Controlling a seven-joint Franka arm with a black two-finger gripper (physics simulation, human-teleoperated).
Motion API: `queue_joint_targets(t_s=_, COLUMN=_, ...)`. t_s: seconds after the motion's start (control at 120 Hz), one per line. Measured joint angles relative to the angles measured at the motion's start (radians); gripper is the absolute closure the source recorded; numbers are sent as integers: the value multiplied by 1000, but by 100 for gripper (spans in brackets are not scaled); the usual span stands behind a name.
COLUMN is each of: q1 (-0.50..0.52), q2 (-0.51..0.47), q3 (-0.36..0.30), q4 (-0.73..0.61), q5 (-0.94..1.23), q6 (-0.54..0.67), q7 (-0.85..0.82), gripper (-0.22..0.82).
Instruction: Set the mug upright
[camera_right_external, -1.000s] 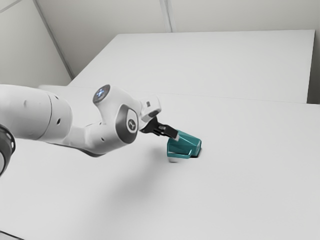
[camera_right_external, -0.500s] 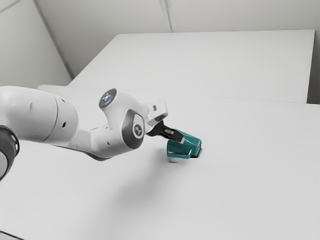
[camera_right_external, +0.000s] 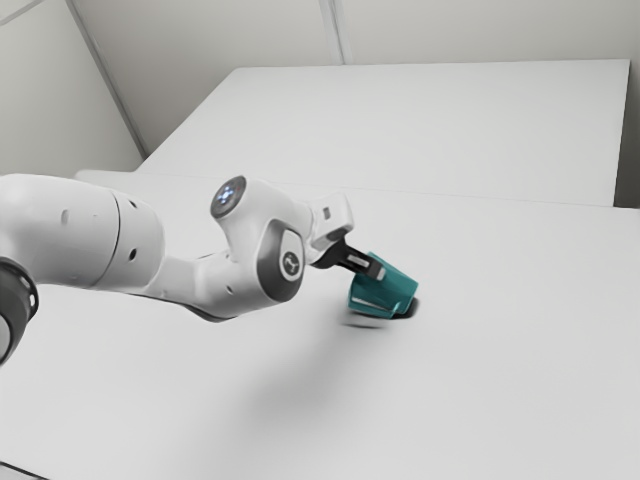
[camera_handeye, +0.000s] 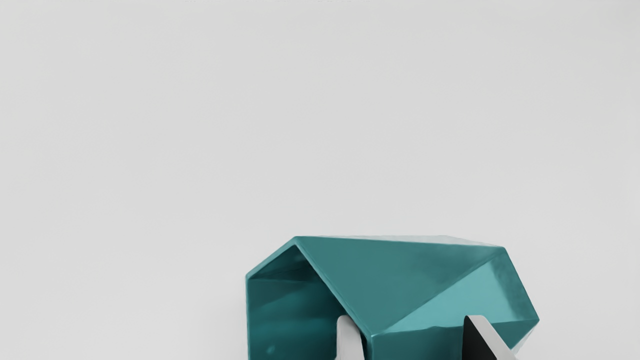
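White table (camera_right_external: 500, 390) surrounds the tilted teal mug (camera_right_external: 388, 291); pincer (camera_right_external: 378, 272) grips its wall, one finger (camera_handeye: 348, 340) at the mouth.

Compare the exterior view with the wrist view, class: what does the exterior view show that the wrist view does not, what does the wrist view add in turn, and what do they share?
Exterior view: the white arm reaching in from that view's left, the mug's handle, and the wall beyond the table.

Wrist view: the mug's open mouth, with its dark teal inner wall.

Both: the teal mug, not upright, the gripper at it, and the pale table.
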Motion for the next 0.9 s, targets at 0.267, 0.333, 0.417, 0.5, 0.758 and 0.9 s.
queue_joint_targets(t_s=0.267, q1=-40, q2=35, q3=-6, q4=46, q5=-9, q6=25, q7=-4, gripper=52)
queue_joint_targets(t_s=0.333, q1=-51, q2=48, q3=-8, q4=60, q5=-10, q6=30, q7=-8, gripper=52)
queue_joint_targets(t_s=0.417, q1=-64, q2=73, q3=-11, q4=88, q5=-11, q6=33, q7=-13, gripper=54)
queue_joint_targets(t_s=0.5, q1=-74, q2=82, q3=-17, q4=96, q5=-12, q6=36, q7=-24, gripper=57)
queue_joint_targets(t_s=0.758, q1=-80, q2=83, q3=-37, q4=103, q5=-14, q6=58, q7=-60, gripper=73)
queue_joint_targets(t_s=0.9, q1=-79, q2=57, q3=-36, q4=98, q5=-15, q6=49, q7=-75, gripper=76)
